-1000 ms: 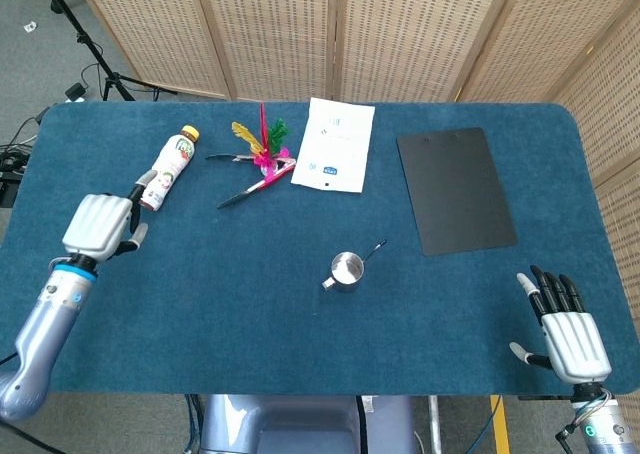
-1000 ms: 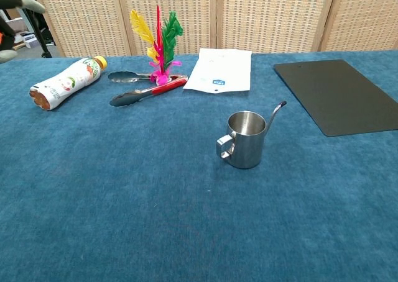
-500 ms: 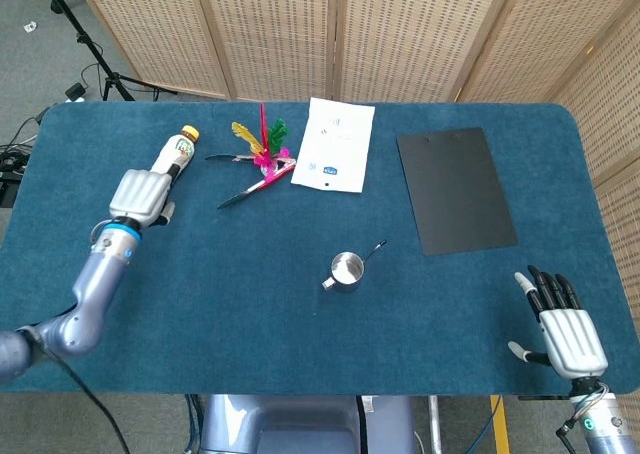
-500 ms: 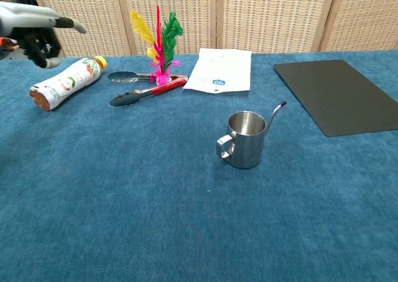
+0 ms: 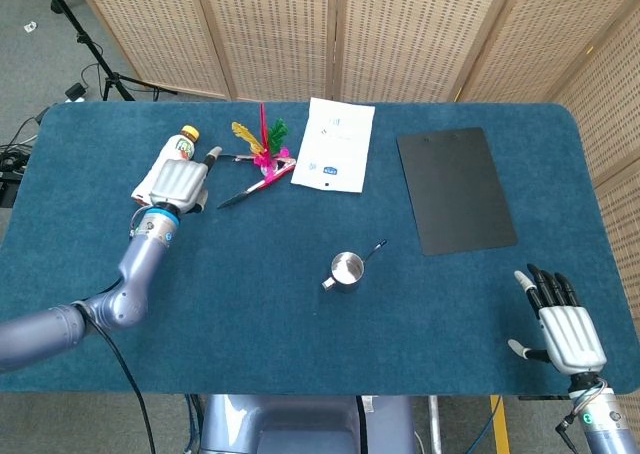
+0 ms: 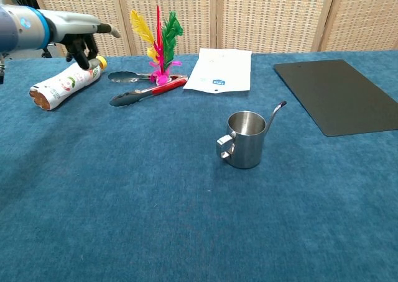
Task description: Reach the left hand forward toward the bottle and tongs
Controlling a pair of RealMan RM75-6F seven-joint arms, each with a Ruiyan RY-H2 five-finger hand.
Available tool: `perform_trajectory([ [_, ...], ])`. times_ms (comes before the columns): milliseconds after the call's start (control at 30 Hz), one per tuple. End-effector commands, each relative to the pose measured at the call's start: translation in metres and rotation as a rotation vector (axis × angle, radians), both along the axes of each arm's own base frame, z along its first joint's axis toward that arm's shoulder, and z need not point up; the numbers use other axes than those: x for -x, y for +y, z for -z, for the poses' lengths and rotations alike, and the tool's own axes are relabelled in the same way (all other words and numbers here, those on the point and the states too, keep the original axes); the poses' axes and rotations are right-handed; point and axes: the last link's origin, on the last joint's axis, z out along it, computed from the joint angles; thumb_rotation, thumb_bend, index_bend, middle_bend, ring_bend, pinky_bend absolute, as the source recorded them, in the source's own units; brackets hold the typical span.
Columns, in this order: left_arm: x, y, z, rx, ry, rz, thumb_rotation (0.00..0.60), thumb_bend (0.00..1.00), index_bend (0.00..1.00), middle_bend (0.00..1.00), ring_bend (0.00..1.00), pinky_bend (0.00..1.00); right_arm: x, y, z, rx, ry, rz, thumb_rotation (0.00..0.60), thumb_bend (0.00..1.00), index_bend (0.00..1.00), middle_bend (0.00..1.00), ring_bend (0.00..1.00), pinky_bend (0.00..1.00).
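- left hand (image 5: 176, 183) hovers over the bottle, palm down, fingers slightly apart and curled downward, holding nothing; chest view shows the fingers (image 6: 83, 50) hanging just above the cap end, contact cannot be told
- left arm (image 5: 110, 299) runs back from that hand toward the near left table edge
- bottle (image 6: 66, 82) lies on its side directly under the left hand, yellow cap pointing away toward the screens, base toward the near side; in head view partly hidden by the hand, the cap (image 5: 188, 133) and labelled upper part peek out beyond it
- tongs (image 6: 147, 92) lie flat just to the right of the left hand, red-handled end further right, dark tips nearer the hand; thumb (image 5: 211, 157) points toward them, apart
- second arm of the same open tongs just beyond the first, right of the bottle cap
- feather toy (image 6: 160, 40) stands upright right of the left hand, yellow, red, green plumes, pink base touching the tongs area
- white paper sheet (image 5: 335, 157) further right of the feathers, flat on table
- steel cup (image 6: 244, 139) with handle, well apart to the right and nearer than the left hand, upright; thin stick leans out of it
- black clipboard (image 5: 455, 189) far right of left hand, flat
- right hand (image 5: 563, 326) at near right table corner, well apart from everything, fingers spread, palm down, holding nothing
- blue table (image 5: 250, 304) carries all items
- woven screens (image 5: 330, 29) beyond far table edge
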Motion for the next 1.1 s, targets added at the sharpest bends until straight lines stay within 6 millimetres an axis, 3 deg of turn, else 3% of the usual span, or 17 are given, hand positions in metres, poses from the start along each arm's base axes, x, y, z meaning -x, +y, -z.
perform_trajectory([
  [33,-0.004,0.003,0.005,0.008,-0.003,-0.004,0.6,0.53,0.0,0.76,0.8,0.6,0.0,0.0,0.0,-0.003,-0.001,0.003,0.6,0.1,0.0,0.0,0.0,0.0],
  [333,-0.023,0.017,0.008,0.004,0.0,-0.004,0.6,0.53,0.0,0.76,0.8,0.6,0.004,-0.002,0.0,-0.007,-0.004,0.016,0.6,0.1,0.0,0.0,0.0,0.0],
  [1100,-0.038,0.034,0.034,0.048,0.002,0.009,0.6,0.53,0.0,0.76,0.8,0.6,0.005,0.0,0.003,-0.02,0.004,0.018,0.6,0.1,0.0,0.0,0.0,0.0],
])
